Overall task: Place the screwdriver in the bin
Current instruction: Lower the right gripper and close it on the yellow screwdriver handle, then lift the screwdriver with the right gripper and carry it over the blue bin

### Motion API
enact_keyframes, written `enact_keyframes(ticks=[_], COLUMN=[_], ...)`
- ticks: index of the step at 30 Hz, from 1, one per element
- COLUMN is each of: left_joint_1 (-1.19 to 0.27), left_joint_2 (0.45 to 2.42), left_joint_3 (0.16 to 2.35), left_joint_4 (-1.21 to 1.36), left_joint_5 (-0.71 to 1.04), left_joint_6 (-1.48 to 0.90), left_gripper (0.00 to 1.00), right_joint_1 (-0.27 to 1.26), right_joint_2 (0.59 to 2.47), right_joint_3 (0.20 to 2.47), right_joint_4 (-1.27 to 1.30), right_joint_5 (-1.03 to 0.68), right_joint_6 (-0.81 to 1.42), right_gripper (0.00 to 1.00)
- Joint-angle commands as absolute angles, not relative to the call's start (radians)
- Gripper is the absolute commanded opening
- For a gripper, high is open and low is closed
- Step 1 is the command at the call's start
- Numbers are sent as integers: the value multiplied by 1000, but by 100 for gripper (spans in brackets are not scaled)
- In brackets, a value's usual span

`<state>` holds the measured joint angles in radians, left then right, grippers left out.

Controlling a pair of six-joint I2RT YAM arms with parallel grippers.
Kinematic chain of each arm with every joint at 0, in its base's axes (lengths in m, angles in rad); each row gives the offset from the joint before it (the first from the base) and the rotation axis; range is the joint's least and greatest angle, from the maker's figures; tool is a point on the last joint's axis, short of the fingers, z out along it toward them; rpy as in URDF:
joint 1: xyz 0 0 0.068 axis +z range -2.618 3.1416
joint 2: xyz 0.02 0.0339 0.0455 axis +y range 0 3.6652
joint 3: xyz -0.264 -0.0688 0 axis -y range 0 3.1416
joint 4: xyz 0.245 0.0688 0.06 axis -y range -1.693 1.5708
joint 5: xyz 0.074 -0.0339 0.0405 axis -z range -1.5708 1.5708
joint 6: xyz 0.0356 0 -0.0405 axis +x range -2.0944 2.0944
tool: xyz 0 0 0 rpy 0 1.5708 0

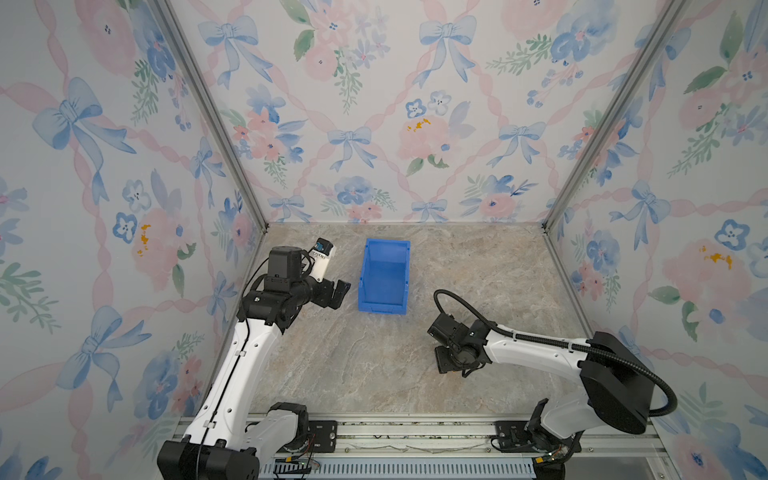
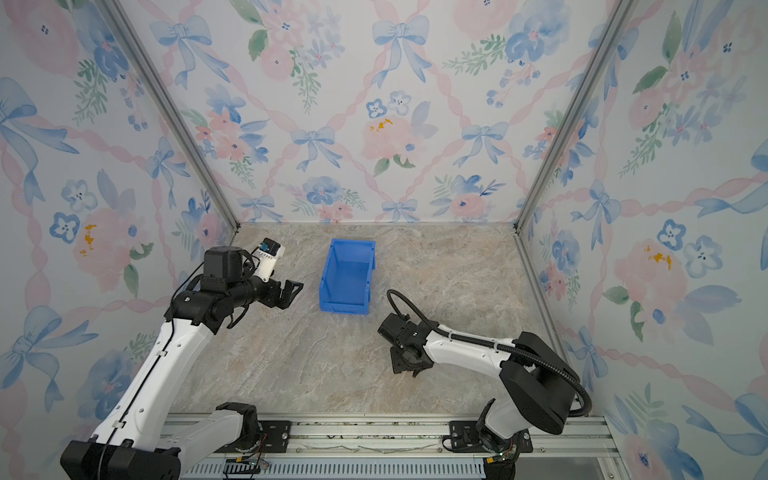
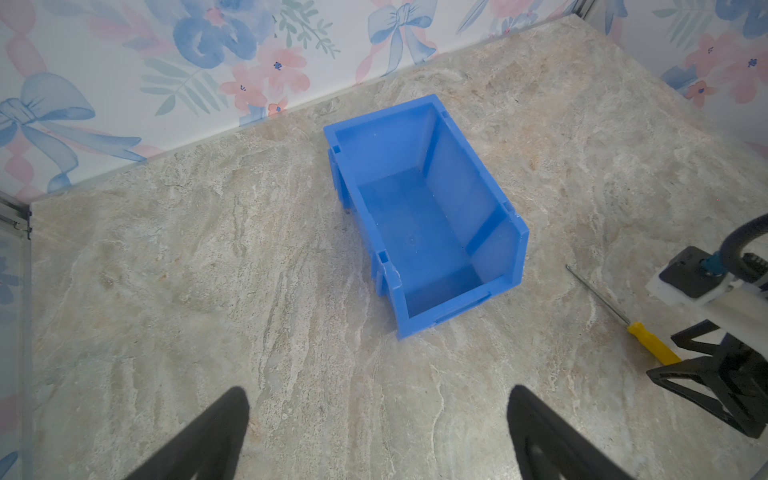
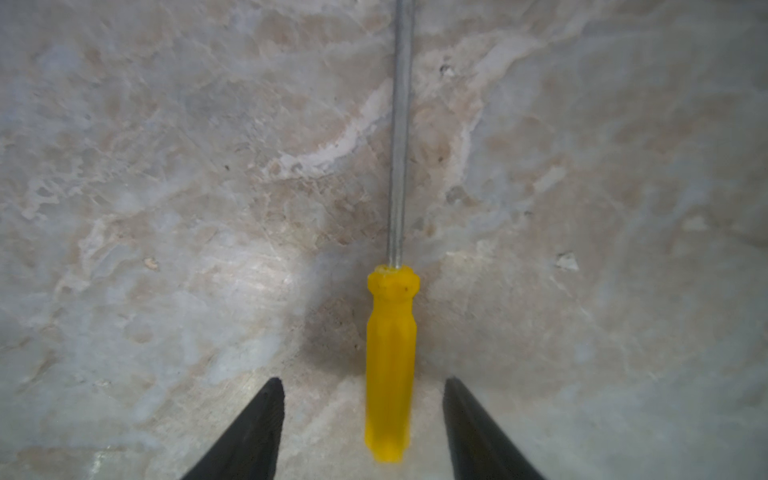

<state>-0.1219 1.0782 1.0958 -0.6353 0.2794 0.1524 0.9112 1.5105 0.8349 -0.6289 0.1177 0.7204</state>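
Blue bin [image 3: 457,174], yel./grey screwdriver [image 4: 390,365], beige marbled table [image 3: 208,270], pink+blue floral walls [image 1: 374,104].

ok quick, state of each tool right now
Left tool: open, empty.
Right tool: open around the screwdriver handle, not gripping it.

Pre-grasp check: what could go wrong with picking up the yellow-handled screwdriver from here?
The slim yellow-handled screwdriver lies off-centre inside the open right gripper; closing could roll it on the marbled tabletop. Its long grey shaft juts out and might snag a tall wall of the blue plastic bin.
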Motion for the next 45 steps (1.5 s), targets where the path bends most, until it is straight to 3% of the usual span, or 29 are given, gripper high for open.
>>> enact_keyframes(ticks=[1, 19, 33, 35, 45], left_joint_1=[-129, -133, -135, -136, -140], left_joint_2=[1059, 1060, 1058, 1057, 1016], left_joint_3=[1087, 1088, 1091, 1091, 1077], left_joint_4=[-647, -647, -648, -647, -662], left_joint_5=[296, 307, 294, 285, 232], left_joint_6=[140, 140, 146, 154, 212], left_gripper=[98, 98, 98, 98, 98], right_joint_1=[893, 864, 870, 874, 871], right_joint_2=[1522, 1565, 1558, 1547, 1513], right_joint_3=[831, 802, 787, 790, 814], right_joint_4=[-612, -583, -590, -597, -619], right_joint_5=[110, 101, 116, 128, 120], right_joint_6=[743, 759, 752, 750, 711], right_gripper=[62, 48, 25, 18, 13])
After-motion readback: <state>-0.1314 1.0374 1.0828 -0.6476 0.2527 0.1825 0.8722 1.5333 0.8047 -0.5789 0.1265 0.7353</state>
